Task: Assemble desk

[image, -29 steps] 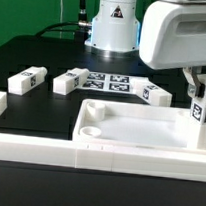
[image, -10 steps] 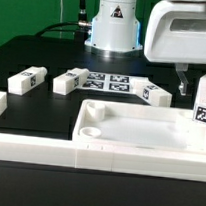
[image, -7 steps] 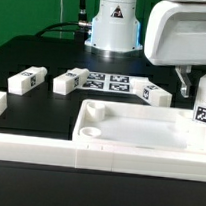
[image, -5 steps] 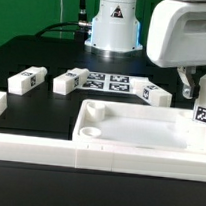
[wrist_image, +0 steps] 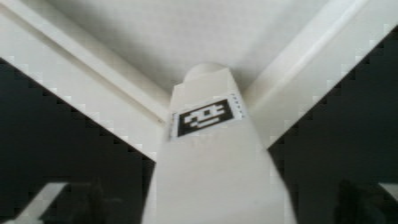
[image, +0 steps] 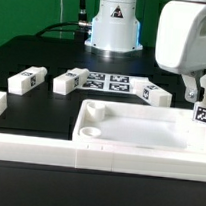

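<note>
The desk top (image: 139, 134) lies flat on the black worktop (image: 34, 56), toward the near side, hollow face up. A rounded recess shows at its near corner on the exterior view's left. At its near corner on the exterior view's right a standing leg (image: 203, 114) is upright with its tag facing outward, set into the corner of the top. The wrist view looks down the length of that standing leg (wrist_image: 210, 150), and the top's raised rim runs away from its foot in two directions.

The fingers (image: 192, 90) hang around the upper end of it, spread wide. In the wrist view one of the fingers (wrist_image: 48, 200) shows blurred on either side, each with a dark gap between it and the leg, so nothing is gripped.

Farther back three loose parts lie on their sides. The leftmost leg (image: 26, 80) and the second leg (image: 69, 81) are near each other on the exterior view's left, and the third leg (image: 155, 93) is toward the right. The marker board (image: 106, 81) lies flat between the second and third. A white border rail (image: 27, 145) runs along the near edge and turns back at the left.
</note>
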